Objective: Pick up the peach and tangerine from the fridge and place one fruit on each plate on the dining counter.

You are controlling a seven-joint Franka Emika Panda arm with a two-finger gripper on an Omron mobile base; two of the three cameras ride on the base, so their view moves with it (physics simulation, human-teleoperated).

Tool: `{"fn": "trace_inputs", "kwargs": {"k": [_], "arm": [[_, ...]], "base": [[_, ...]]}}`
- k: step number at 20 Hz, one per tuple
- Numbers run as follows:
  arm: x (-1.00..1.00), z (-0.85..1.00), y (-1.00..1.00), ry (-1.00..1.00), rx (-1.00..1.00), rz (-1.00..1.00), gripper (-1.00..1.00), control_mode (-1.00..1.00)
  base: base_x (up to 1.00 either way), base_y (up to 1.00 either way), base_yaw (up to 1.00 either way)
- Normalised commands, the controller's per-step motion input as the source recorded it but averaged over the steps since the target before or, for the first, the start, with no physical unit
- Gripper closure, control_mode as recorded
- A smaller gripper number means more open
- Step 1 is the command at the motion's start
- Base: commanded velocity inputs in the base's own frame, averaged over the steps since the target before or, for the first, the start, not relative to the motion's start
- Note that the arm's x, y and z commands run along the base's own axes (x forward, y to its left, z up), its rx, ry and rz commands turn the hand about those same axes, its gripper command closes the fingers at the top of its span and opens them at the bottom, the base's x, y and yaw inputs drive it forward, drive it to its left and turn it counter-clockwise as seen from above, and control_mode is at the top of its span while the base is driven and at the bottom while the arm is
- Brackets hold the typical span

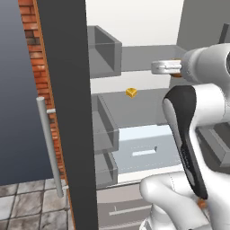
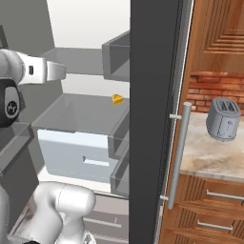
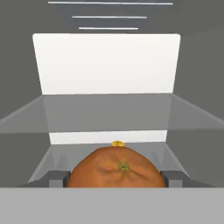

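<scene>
The arm is in front of the open fridge's shelves, at about the height of the upper one. In the hand view the tangerine [image 3: 117,168] is sitting right between the jaws, both tips flanking it. This looks like the carrying step. Next, I judge, the tangerine goes further away from the fridge, towards a plate on the dining counter.

A red brick wall [image 1: 32,40] stands behind and beside the appliance, with a grey-blue surface [image 1: 15,90] to its side. The floor [image 1: 27,206] is laid in grey stone tiles. On the other side, wooden cabinets [image 2: 217,33] hang above a brick backsplash [image 2: 209,88]. A beige stone worktop [image 2: 214,155] carries a grey toaster [image 2: 223,119]. Below are wooden drawers [image 2: 209,214] with silver handles. Lighting is even.
</scene>
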Motion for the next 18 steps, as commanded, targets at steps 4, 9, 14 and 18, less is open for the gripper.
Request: {"fn": "trace_inputs", "kwargs": {"k": [4,9,14,18], "arm": [[-1.00,0.02,0.00,0.01,0.00,0.07,1.00,-1.00],[-1.00,0.00,0.00,0.02,0.00,0.09,1.00,-1.00],[-0.56,-0.28,0.00,0.10,0.00,0.02,1.00,-1.00],[-0.04,-0.19,0.00,0.01,0.00,0.00,1.00,-1.00]], "base": [[0.00,0.00,0.00],[0.00,0.00,0.00],[0.00,0.00,0.00],[0.00,0.00,0.00]]}}
